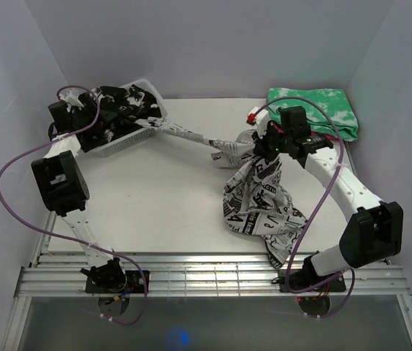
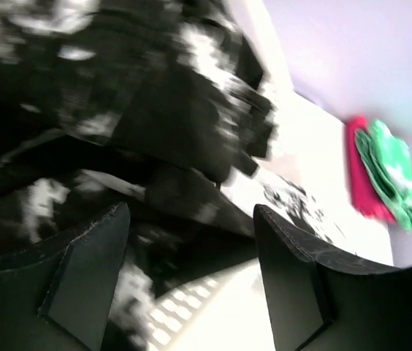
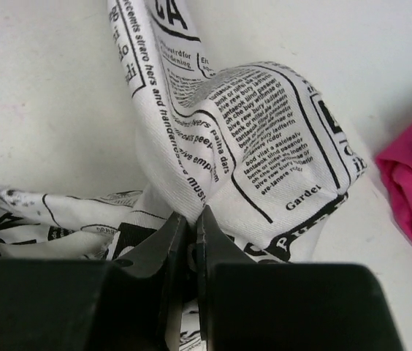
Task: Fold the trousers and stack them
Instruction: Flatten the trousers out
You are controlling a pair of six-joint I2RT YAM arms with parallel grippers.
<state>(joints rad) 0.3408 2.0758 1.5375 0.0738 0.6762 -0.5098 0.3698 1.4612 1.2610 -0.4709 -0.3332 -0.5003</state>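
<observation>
Right arm reaches forward over tabletop [image 1: 155, 190], right claw [image 3: 190, 230] clamped on trousers [image 1: 261, 197]; cloth drapes toward near edge, one leg stretched to basket [image 1: 129, 140]. Left arm at basket, left claw [image 2: 188, 227] fingers apart over black garment [image 2: 118, 110].

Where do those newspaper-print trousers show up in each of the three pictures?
Top view: trousers centre-right, held by the right gripper.
Left wrist: probably the blurred speckled strip mid-frame.
Right wrist: filling the middle, pinched in that gripper.
Shared landmark: green cloth, at the right in every view.
</observation>
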